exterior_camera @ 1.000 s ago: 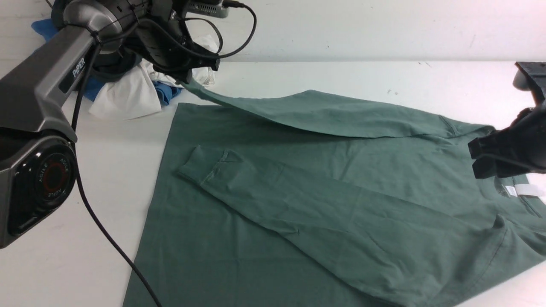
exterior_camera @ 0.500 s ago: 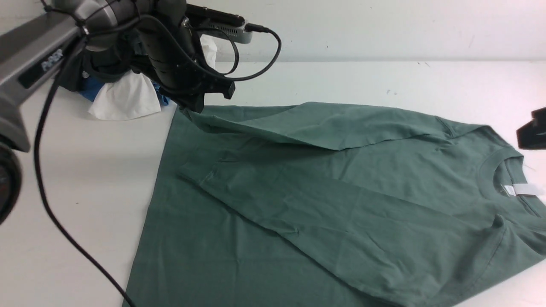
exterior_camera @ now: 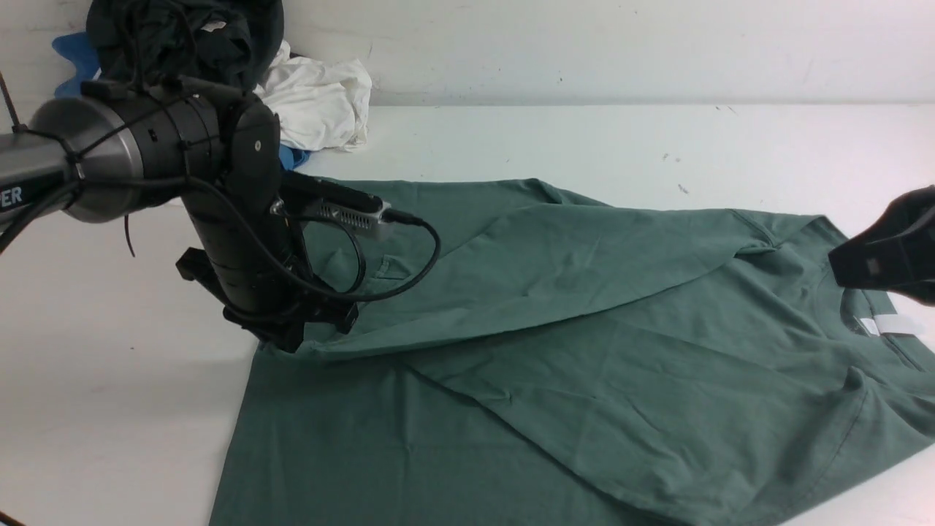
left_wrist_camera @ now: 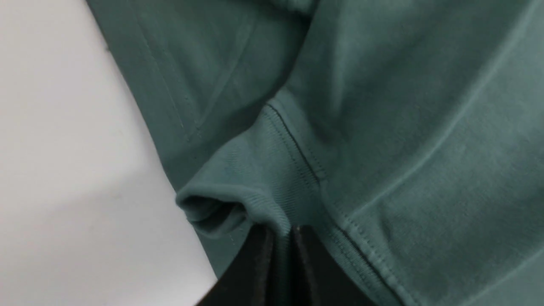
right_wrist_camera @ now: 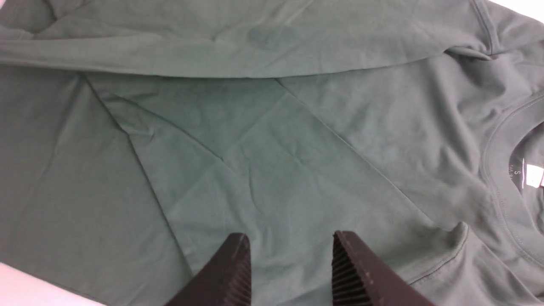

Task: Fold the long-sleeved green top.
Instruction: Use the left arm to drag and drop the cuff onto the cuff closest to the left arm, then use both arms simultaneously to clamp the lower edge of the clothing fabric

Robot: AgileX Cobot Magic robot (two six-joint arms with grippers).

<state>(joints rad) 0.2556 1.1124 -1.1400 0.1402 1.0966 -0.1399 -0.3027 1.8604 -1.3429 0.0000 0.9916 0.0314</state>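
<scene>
From the two wrists, left fingers clamp the green top's cuff; right fingers stand apart.

sage-green cotton long-sleeved top: spread on white desk | sleeve cuff: at top's left edge, in left claw | crumpled white, blue, dark garment heap: behind, far left

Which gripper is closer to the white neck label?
Right. The right gripper hovers open beside the neck label; the left gripper pinches the sleeve cuff near the hem.
</scene>
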